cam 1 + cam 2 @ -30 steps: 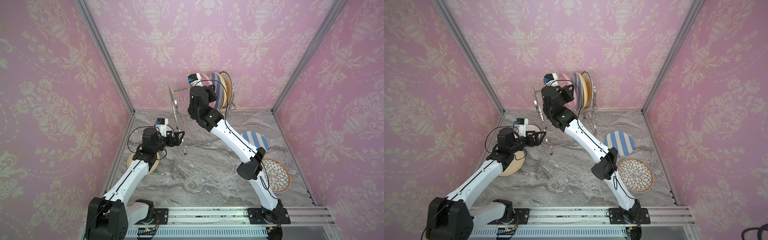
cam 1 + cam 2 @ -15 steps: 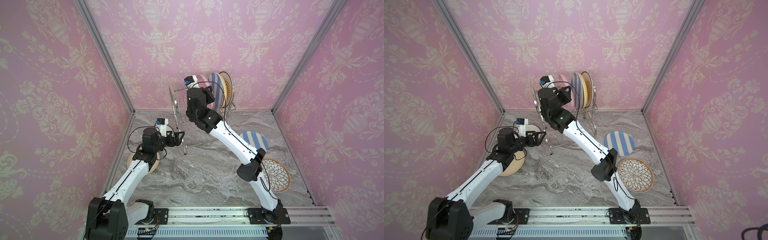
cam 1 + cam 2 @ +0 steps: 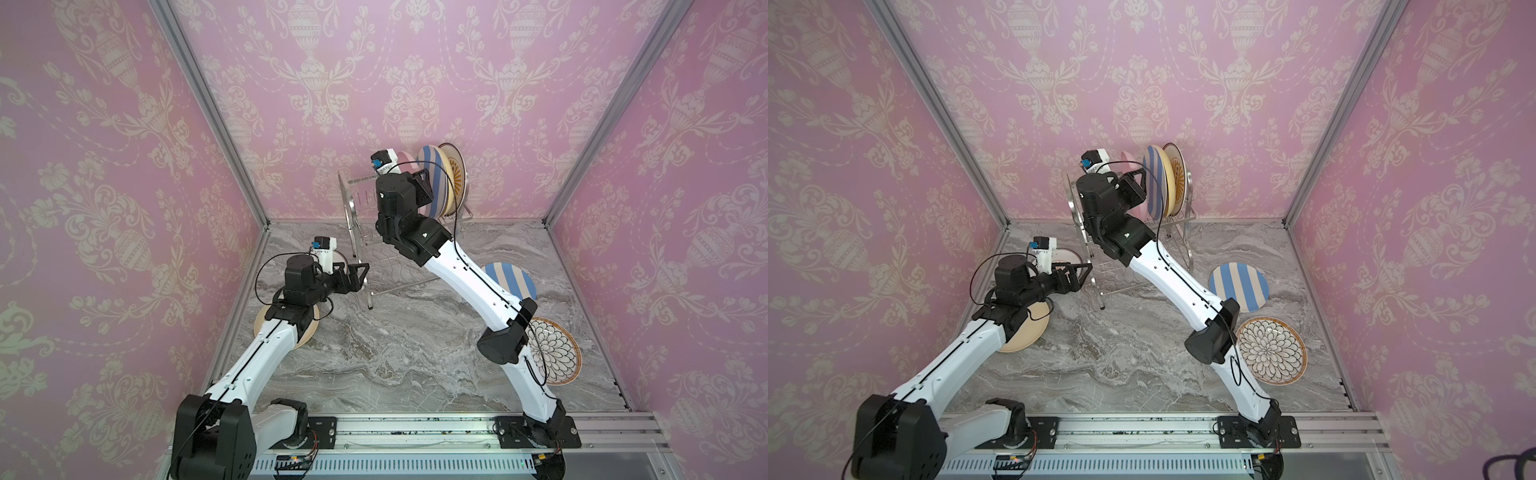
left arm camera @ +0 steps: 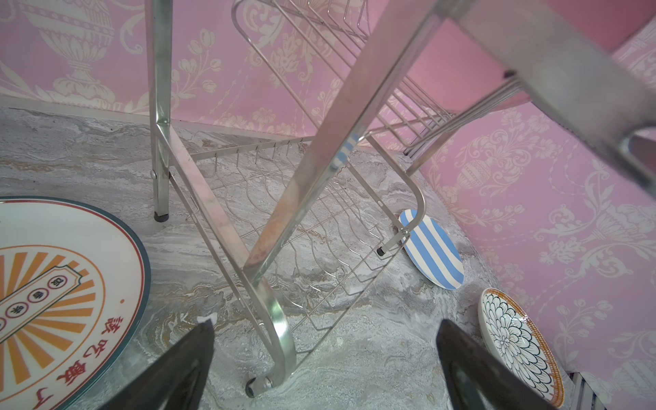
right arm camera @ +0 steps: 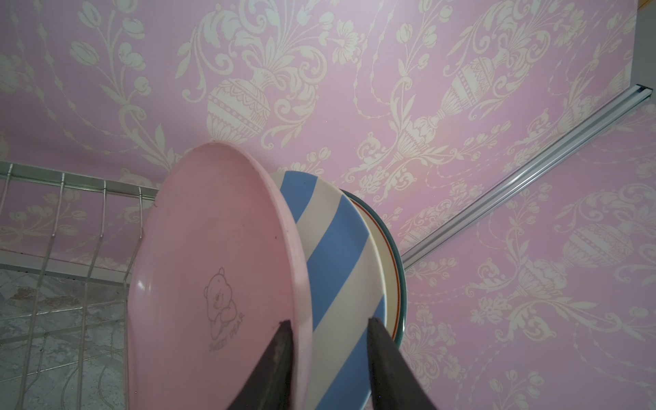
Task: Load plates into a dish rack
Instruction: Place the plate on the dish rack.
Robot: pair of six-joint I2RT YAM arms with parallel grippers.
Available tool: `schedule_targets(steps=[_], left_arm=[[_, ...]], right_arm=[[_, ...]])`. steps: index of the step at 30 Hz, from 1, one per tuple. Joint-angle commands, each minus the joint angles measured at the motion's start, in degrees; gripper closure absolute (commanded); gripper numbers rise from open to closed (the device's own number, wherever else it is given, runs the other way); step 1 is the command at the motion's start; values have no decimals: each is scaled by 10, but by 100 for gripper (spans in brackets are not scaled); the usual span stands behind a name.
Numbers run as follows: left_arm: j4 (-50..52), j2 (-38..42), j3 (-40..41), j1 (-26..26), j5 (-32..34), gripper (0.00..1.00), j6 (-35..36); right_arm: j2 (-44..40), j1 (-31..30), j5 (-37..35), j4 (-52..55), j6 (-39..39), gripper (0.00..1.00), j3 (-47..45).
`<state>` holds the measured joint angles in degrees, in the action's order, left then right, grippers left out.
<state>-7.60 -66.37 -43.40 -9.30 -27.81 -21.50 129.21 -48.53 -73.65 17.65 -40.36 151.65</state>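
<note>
The left pincer [image 4: 326, 322] gapes wide and holds nothing, its jaws either side of the curved front foot of the shiny chrome wire dish rack [image 4: 275, 319] on the grey marbled table [image 3: 395, 353]. At the rack's top shelf, the right pincer [image 5: 328, 321] stands partly open astride the rim of the upright round pink plate [image 5: 213, 248], one finger [image 5: 381, 355] clear of it. A blue-white striped plate [image 5: 337, 248] stands just behind.

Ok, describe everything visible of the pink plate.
The pink plate is round, plain matte pink, plastic-looking, with a faint bear outline and lettering on its face. It stands on edge in the dish rack's upper shelf, close beside the blue-white striped plate. The right gripper straddles its rim, fingers parted.
</note>
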Motion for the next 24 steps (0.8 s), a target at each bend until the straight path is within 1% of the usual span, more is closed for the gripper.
schedule_targets(steps=[1,5,7,10,11,15,20,21,24], left_arm=[[16,1,-20,-5,-4,1,12],[21,1,-23,-5,0,1,16],[21,0,-22,-5,3,1,16],[24,0,-23,-5,3,1,18],[25,-1,-24,-5,5,1,18],[35,-1,-28,-5,8,1,20],[44,5,-29,-5,13,1,25],[47,6,-30,-5,13,1,26],[50,7,-34,-5,17,1,28]], right_arm=[[-38,-5,5,10,18,62,7],[-47,-5,8,17,19,57,6],[-53,-6,13,23,25,52,6],[-60,-11,24,28,33,49,6],[-61,-15,25,28,32,46,7],[-66,-21,28,35,34,43,7],[-72,-23,54,71,80,38,7],[-74,-23,58,82,92,35,10],[-85,-23,71,108,125,33,8]])
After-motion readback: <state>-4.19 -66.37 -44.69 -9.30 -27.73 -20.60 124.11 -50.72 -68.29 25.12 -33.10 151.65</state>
